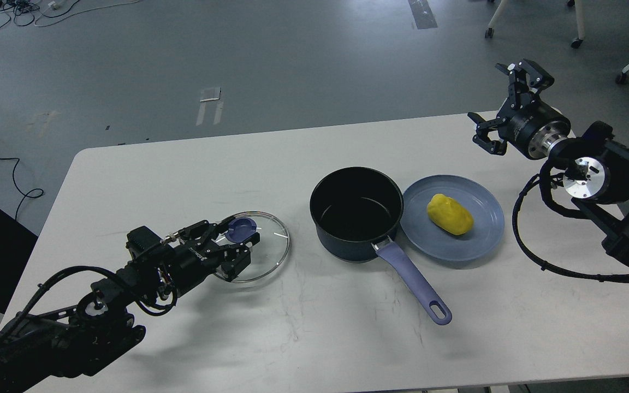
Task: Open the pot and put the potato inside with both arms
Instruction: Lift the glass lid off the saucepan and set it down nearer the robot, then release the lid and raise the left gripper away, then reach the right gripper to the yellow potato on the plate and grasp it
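at the left, the left gripper [235, 245] lies low over the glass lid [262, 245], which rests flat on the table [183, 164] well left of the pot; its claws sit on either side of the blue knob [241, 229], but whether they pinch it or stand just off it cannot be told from this angle. if the claws are not clear of the knob when the arm pulls away, the lid could be dragged, tipped on its rim or slid toward the near edge. in the middle, the pot [356, 215] stands open and empty, its long handle [413, 284] pointing near and right. just right of it, touching or nearly touching its wall, is the flat plate [478, 240], with the potato [450, 214] lying on it. the smooth oval potato could roll or squirt out of a two-finger pinch taken off centre, and a push rather than a grasp could shove the plate against the pot. at the far right, the right gripper [505, 106] hangs above the table's far right corner, claws spread wide and holding nothing, well apart from the potato. its dangling cable [527, 240] loops close to the plate and might snag it on the descent.
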Motion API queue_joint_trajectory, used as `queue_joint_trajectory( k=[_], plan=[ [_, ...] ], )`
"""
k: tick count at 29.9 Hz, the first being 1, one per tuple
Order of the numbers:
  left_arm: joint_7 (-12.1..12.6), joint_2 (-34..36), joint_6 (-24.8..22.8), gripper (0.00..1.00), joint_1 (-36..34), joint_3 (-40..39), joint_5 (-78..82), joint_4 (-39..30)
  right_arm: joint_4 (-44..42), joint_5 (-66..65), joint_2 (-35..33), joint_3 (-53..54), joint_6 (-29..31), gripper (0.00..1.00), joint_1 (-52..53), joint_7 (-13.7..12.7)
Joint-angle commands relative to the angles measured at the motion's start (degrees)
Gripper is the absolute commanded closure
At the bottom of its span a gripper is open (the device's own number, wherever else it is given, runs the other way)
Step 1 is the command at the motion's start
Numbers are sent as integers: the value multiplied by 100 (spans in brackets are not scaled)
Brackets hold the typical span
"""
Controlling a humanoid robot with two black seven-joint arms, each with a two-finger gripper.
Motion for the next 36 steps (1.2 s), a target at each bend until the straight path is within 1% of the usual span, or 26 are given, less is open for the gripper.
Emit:
queue_joint_trajectory(
  k=[1, 3, 5, 9, 12, 15, 17, 18, 19, 20, 21, 23, 24, 25, 26, 27, 29, 30, 31, 33, 36],
  plan=[
    [-1, -202, -2, 6, 2, -9, -163, 174, 8, 2, -4, 0, 0, 0, -13, 0],
    [-10, -229, -2, 6, 11, -1, -304, 200, 8, 2, -4, 0, 0, 0, -14, 0],
    [-10, -246, -2, 3, 2, -1, -436, 209, 8, 2, -4, 0, 0, 0, -14, 0],
    [-10, -246, -2, 3, -59, -18, -683, 130, 34, -7, -48, -43, 44, 0, 22, 0],
    [-76, -185, -2, 2, -199, -97, -1533, 16, 61, -103, -188, -263, 106, 0, 170, 0],
    [-76, -123, -2, 2, -638, -62, -2404, -317, 131, -454, -539, -605, 114, 0, 416, 105],
    [-76, 8, -2, 2, -885, -79, -3010, -694, 297, -1024, -785, -930, 141, 0, 662, 245],
    [-76, 130, -2, 2, -1007, -149, -3525, -887, 437, -1548, -951, -1210, 158, 0, 794, 333],
    [-76, 166, -102, 2, -1191, -307, -4192, -985, 630, -2267, -1162, -1578, 167, 0, 917, 482],
    [-76, 149, -251, 2, -1280, -404, -4581, -1038, 745, -2657, -1286, -1721, 167, 0, 996, 588],
    [94, 123, -496, 2, -1438, -562, -5334, -1056, 920, -3470, -1539, -2061, 176, 0, 1189, 885],
    [437, 105, -674, 2, -1553, -642, -5919, -1056, 1001, -4213, -1769, -2388, 167, 0, 1322, 1202],
    [786, 62, -796, 2, -1693, -660, -6313, -1056, 1027, -4895, -1875, -2729, 176, 0, 1409, 1482],
    [1068, -8, -833, 2, -1825, -686, -6560, -1065, 1028, -5485, -1919, -3046, 167, 0, 1471, 1738],
    [1184, -52, -842, 2, -1870, -738, -6641, -1065, 1028, -5752, -1929, -3162, 158, 0, 1480, 1853],
    [1368, -149, -868, 2, -1896, -948, -6799, -1065, 1019, -6190, -1937, -3355, 115, 0, 1489, 2046],
    [1580, -263, -964, 2, -1896, -1273, -7027, -1074, 1010, -6562, -1946, -3506, 53, 0, 1463, 2162],
    [1851, -394, -1165, 2, -1888, -1658, -7298, -1074, 1010, -6885, -1929, -3637, -60, 0, 1411, 2205],
    [2019, -448, -1280, 2, -1862, -1853, -7449, -1074, 1010, -7054, -1920, -3725, -148, 0, 1402, 2232],
    [2712, -597, -1701, 2, -1791, -2485, -7984, -1074, 984, -7581, -1850, -4067, -595, 0, 1305, 2255],
    [3118, -659, -1983, 2, -1703, -2768, -8284, -1074, 914, -7767, -1683, -4366, -834, 0, 1296, 2255]
  ],
)
